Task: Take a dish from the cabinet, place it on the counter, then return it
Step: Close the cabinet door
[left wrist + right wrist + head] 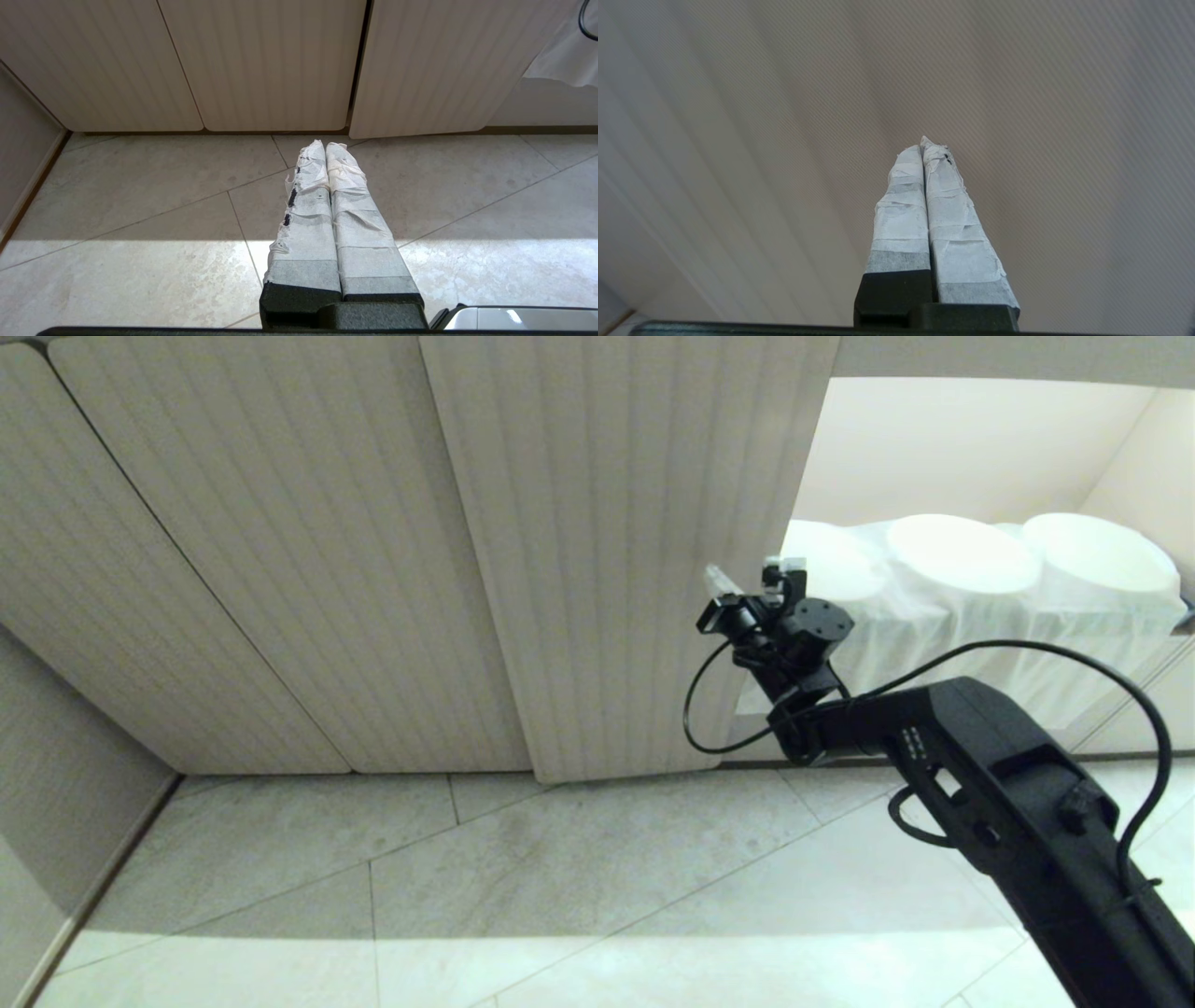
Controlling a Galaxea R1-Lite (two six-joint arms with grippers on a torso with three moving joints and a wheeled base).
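Closed right pincer (752,577) against ribbed cabinet (597,551) door

I see pale grey stone floor tiles (597,877) filling the lower half of my head view, their thin grout lines running diagonally. A band of brighter light crosses the floor along the bottom of the frame. At the upper right, a lit cream-walled niche (943,448) holds three round white bins lined with white bags (962,569), the bag plastic draping down over their fronts, side by side.
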